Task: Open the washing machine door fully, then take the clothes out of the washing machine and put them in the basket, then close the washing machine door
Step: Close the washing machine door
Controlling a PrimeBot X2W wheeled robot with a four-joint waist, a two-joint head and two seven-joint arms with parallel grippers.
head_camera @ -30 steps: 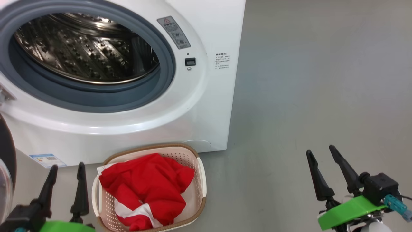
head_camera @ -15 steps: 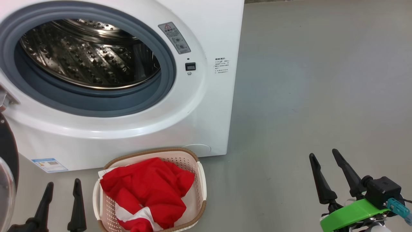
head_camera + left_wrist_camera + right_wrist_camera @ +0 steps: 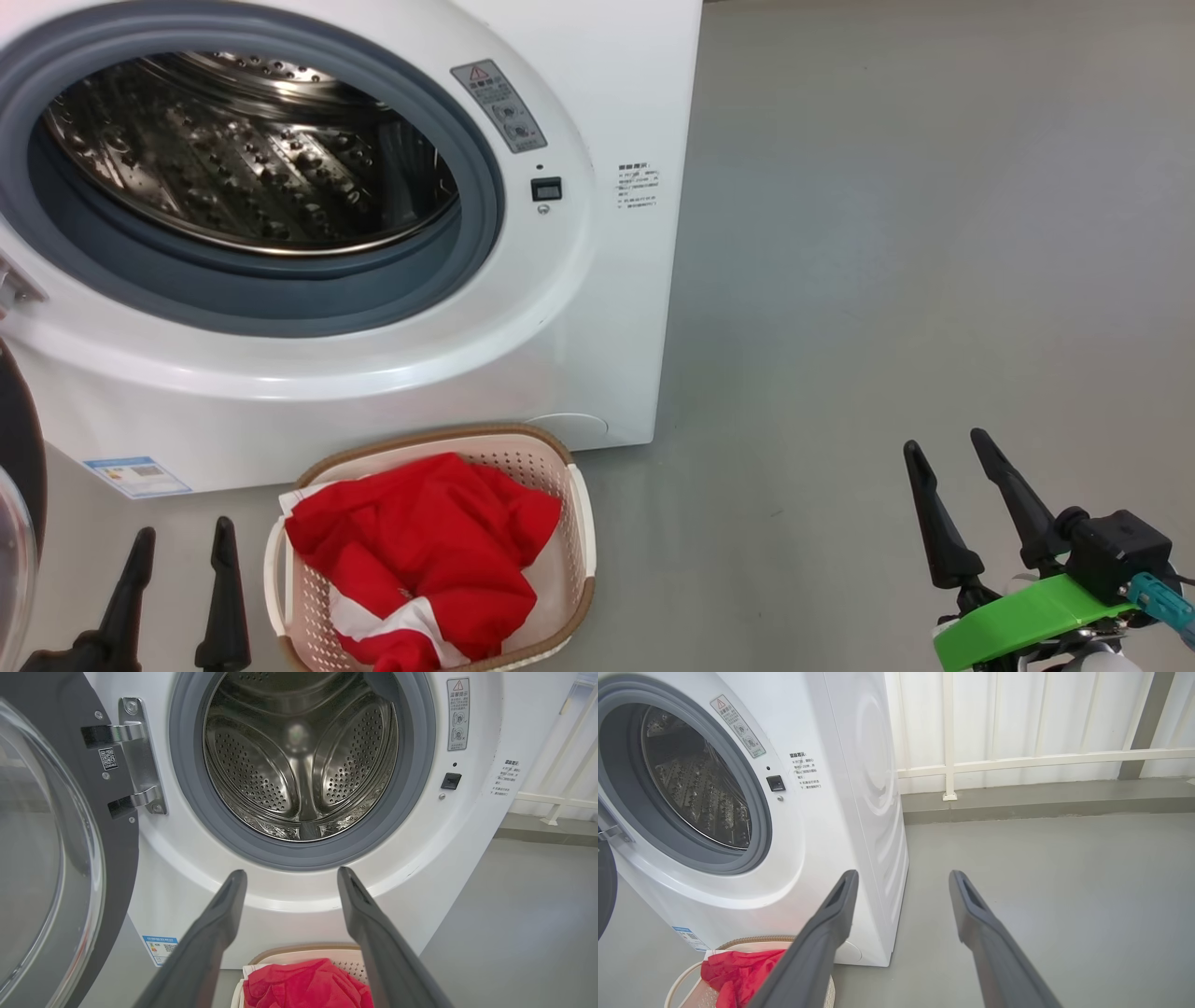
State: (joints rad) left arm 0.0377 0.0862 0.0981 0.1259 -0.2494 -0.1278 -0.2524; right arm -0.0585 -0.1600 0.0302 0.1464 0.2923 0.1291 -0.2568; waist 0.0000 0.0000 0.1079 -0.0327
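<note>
Left end effector (image 3: pixel 184 528) and right end effector (image 3: pixel 944 441): fingers apart, empty. Risk: a push on the glossy washing machine door (image 3: pixel 51 849) may slip, leaving it unlatched above the basket (image 3: pixel 439 435).

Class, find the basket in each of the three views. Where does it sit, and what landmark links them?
Head view: basket at bottom edge, left of centre, before the machine.
Left wrist view: basket bottom centre, below the drum.
Right wrist view: basket bottom left.
Landmark: the machine's blue label, just left of it.
</note>
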